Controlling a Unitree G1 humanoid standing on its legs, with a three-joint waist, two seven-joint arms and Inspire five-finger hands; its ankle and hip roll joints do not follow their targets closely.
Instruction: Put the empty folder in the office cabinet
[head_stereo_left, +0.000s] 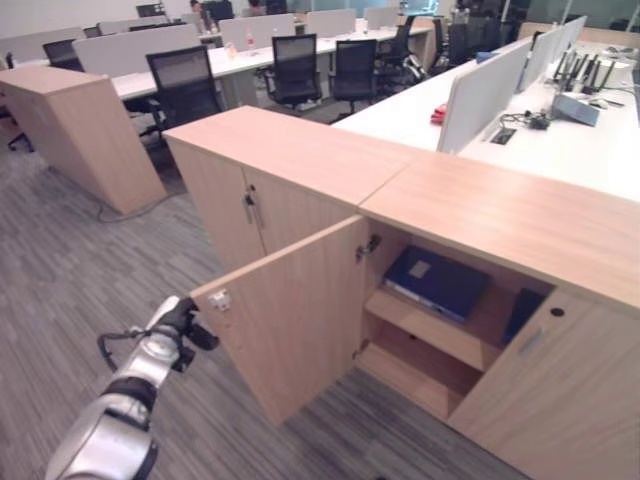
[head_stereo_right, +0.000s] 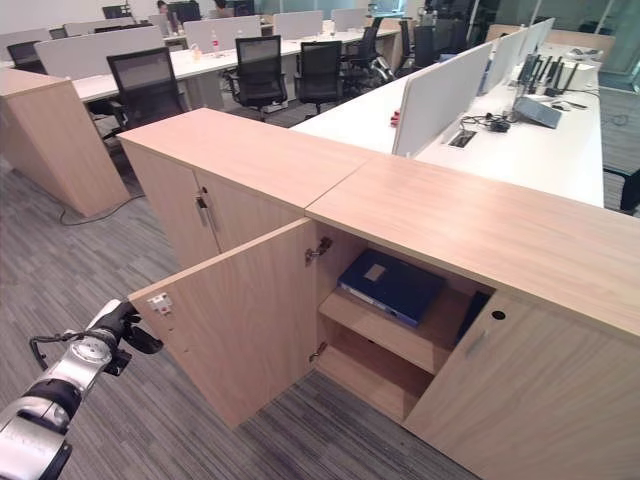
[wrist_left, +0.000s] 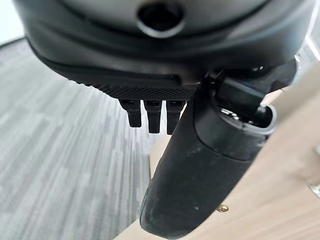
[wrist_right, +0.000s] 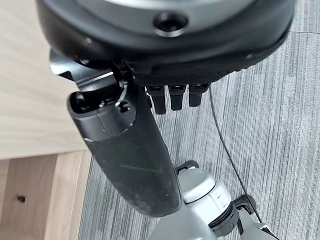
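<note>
Folder (head_stereo_left: 437, 282), dark blue, lies flat on my cabinet's (head_stereo_left: 520, 215) upper shelf at one o'clock; stiff, light, best gripped by its spine. Left hand (head_stereo_left: 186, 322) is moving at the door's edge, right hand (wrist_right: 172, 97) likewise empty.

Light wood-grain cabinet (head_stereo_left: 500, 215), same pale wood on its open door (head_stereo_left: 290, 320). Dark blue folder (head_stereo_left: 437, 282) with a small pale label, lying on the cabinet shelf. Grey carpet (head_stereo_left: 60, 290) with fine streaky stripes. White desks (head_stereo_left: 580, 150) with pale grey divider panels (head_stereo_left: 482, 92). Black mesh office chairs (head_stereo_left: 295, 68). Small red item (head_stereo_left: 439, 114) on the desk. Left hand (head_stereo_left: 185, 322) black, silver-grey arm behind it. Right hand (wrist_right: 125, 145) black.
</note>
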